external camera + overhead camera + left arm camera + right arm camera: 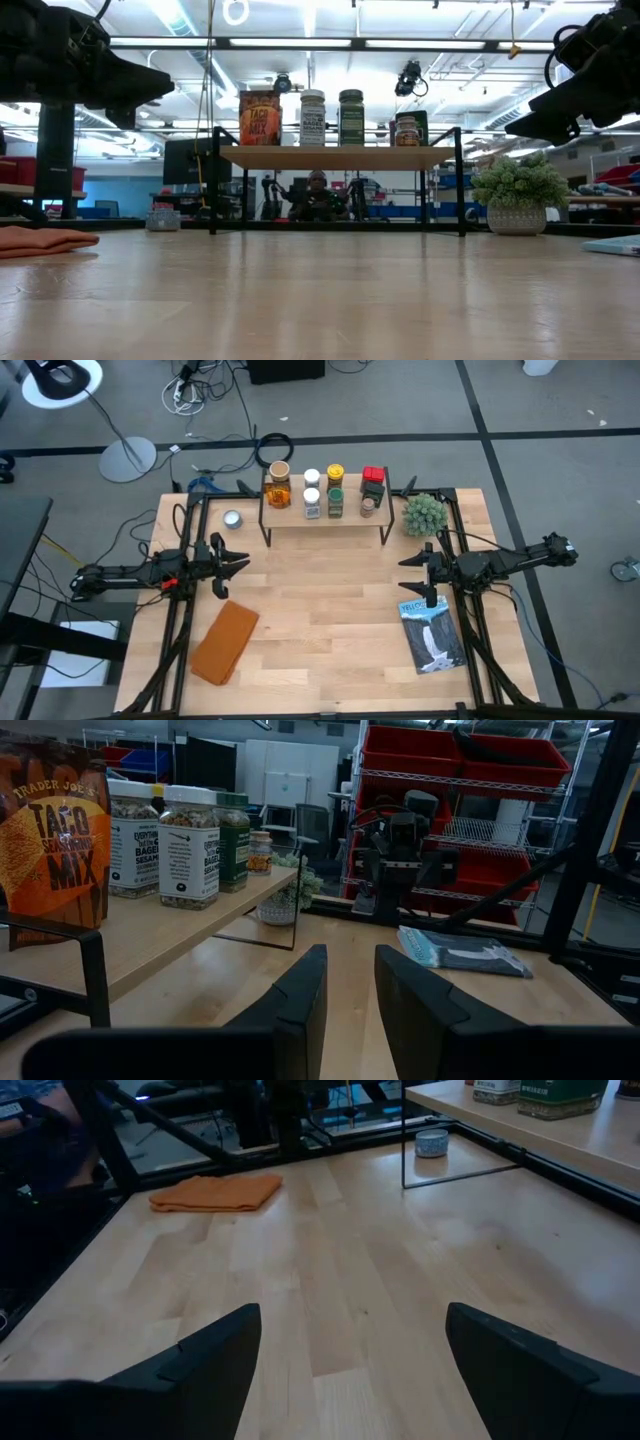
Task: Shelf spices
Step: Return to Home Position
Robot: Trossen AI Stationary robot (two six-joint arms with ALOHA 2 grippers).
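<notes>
Left black two-finger claw: narrow gap between fingers, released, grips nothing, hovers over left side of light wooden table. Right black claw: spread wide, empty, over right side.

Small spice jars and packets: about eight, exact count unclear, all on low wood-topped black-legged shelf at far edge.

On table, one each: folded orange cloth, flat round silver tin, spiky green plant ball, blue booklet.
</notes>
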